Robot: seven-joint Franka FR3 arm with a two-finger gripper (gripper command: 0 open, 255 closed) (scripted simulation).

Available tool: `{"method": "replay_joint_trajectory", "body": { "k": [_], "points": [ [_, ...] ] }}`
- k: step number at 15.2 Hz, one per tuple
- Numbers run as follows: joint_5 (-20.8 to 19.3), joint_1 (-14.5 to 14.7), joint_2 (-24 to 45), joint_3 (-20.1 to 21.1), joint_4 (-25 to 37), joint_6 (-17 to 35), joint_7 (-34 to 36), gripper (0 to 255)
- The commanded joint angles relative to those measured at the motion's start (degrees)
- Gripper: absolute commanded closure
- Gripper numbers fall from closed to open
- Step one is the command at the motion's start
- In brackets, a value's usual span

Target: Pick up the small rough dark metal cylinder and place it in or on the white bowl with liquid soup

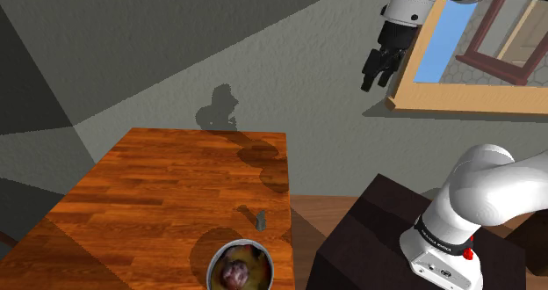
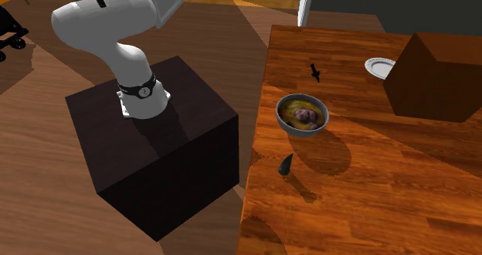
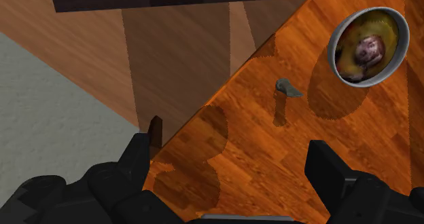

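Our end effector (image 1: 379,68) hangs high, well away from the bowl (image 1: 263,255), fingers apart. The cylinder (image 1: 260,217) sits near the bowl by the worktop (image 1: 158,192) edge, with broad wood stretching beyond.

The table (image 1: 158,192) is glossy orange-brown with a plank grain. The bowl (image 2: 279,115) has a grey rim around yellow soup and a purplish-brown lump. At its six o'clock in the second exterior view, the small cylinder (image 2: 287,165) is dark grey, and the stand (image 2: 154,161) is blackish brown.
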Motion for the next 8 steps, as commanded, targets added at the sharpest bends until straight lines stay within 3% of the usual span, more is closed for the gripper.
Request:
{"method": "replay_joint_trajectory", "body": {
  "k": [1,8],
  "points": [
    [0.0,0.0,0.0,0.0,0.0,0.0,0.0,0],
    [3.0,1.4,3.2,4.5,-9.5,12.6,3.7,0]
  ]
}}
